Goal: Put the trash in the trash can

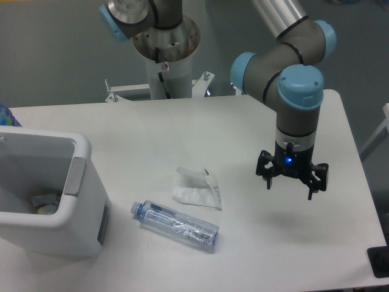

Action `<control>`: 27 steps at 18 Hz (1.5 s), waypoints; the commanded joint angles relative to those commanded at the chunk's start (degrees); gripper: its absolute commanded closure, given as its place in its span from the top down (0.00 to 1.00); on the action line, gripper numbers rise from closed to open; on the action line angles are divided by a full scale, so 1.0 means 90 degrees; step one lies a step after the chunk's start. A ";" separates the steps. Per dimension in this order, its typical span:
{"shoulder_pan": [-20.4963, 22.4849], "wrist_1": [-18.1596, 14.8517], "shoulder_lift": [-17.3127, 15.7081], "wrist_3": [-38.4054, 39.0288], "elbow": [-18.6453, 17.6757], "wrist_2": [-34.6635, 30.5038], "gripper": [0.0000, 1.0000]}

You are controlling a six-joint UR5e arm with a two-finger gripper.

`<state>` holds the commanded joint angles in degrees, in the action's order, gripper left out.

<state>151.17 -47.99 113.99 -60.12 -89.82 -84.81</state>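
A crumpled white plastic wrapper lies flat on the table near the middle. Just in front of it lies a crushed clear bottle on its side, its bluish cap pointing left. The white trash can stands at the left edge, with some crumpled material inside at its bottom. My gripper hangs above the table to the right of the wrapper, well apart from both items. Its fingers point down, spread apart, with nothing between them.
The arm's base column rises at the back of the white table. The table's right edge runs close to the gripper. A dark object sits at the front right corner.
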 joint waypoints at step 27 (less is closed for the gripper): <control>-0.1084 0.0343 -0.0517 -0.1180 -0.2001 0.0020 1.00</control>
<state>141.41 -44.91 109.34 -70.73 -107.84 -84.64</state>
